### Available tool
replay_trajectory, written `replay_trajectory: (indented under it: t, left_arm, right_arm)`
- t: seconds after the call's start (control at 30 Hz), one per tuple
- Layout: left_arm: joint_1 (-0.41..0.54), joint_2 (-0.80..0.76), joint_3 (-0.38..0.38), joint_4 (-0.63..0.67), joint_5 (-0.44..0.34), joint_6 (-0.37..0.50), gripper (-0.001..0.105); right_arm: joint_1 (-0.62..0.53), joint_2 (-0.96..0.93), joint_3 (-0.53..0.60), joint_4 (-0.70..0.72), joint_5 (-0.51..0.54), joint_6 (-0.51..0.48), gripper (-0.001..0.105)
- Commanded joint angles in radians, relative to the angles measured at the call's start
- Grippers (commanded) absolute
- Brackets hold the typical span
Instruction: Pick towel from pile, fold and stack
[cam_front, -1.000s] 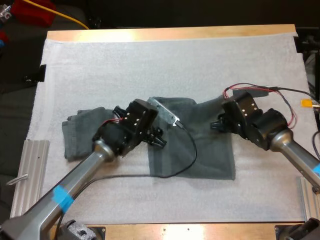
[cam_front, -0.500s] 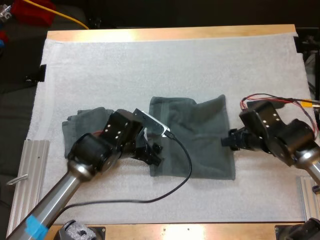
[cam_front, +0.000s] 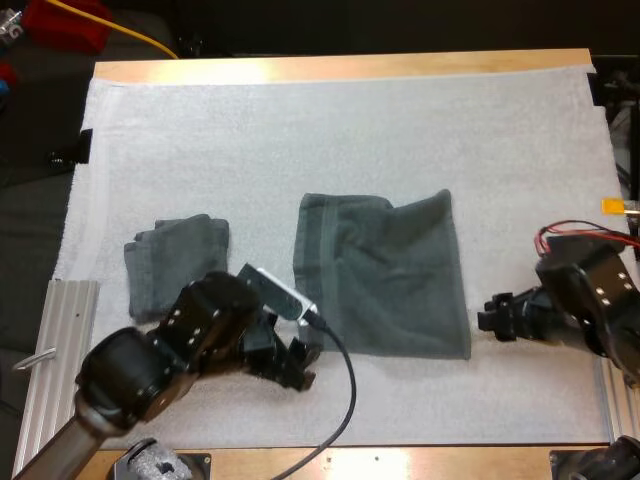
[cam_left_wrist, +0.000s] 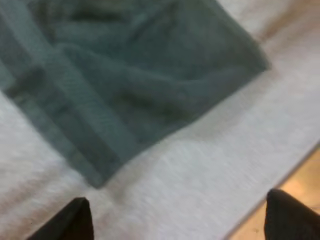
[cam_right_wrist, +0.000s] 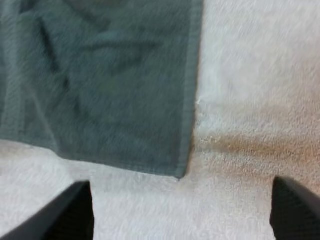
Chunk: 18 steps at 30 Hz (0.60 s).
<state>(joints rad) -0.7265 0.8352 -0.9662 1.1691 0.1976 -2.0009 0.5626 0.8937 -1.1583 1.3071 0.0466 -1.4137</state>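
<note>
The left gripper (cam_front: 298, 365) hangs over the white terry mat (cam_front: 350, 130) in the lower left of the high view, close to the near edge of the pale wooden counter (cam_front: 340, 67). Its two black fingers (cam_left_wrist: 75, 220) stand wide apart with only bare mat between them, so it is released and grasps nothing. In the left wrist view, a hemmed corner of the large flat dark grey-green cloth towel (cam_front: 385, 275) lies just ahead of the fingers, clear of both.

At the right edge of the high view, a little farther up, the right gripper (cam_front: 492, 315) points toward the flat towel's right side, just beside its lower right corner and apart from it. This gripper is also released. In the right wrist view its fingers (cam_right_wrist: 75, 210) are spread over the mat, with the towel's stitched corner lying ahead between them, untouched.

The flat towel lies at the centre of the mat, roughly rectangular, with creases across its upper part. To its left, well apart, sits a small folded dark grey-green towel (cam_front: 175, 262), a compact bundle. Beyond both, the mat runs to the counter's far edge.
</note>
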Motion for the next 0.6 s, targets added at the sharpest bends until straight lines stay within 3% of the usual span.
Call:
replay_trajectory:
  t: [0.0, 0.3, 0.57]
  left_arm:
    - [-0.015, -0.015, -0.005, 0.019, 0.015, -0.039, 0.068]
    - [-0.085, -0.038, -0.005, 0.18, 0.019, -0.12, 0.068]
    - [-0.085, -0.038, -0.002, 0.187, 0.0, -0.12, 0.068]
  right_arm:
    - [0.001, -0.021, -0.003, 0.025, -0.007, 0.005, 0.07]
    - [0.001, -0.077, -0.003, 0.088, -0.063, 0.031, 0.07]
    - [0.001, -0.072, 0.007, 0.072, -0.047, 0.031, 0.07]
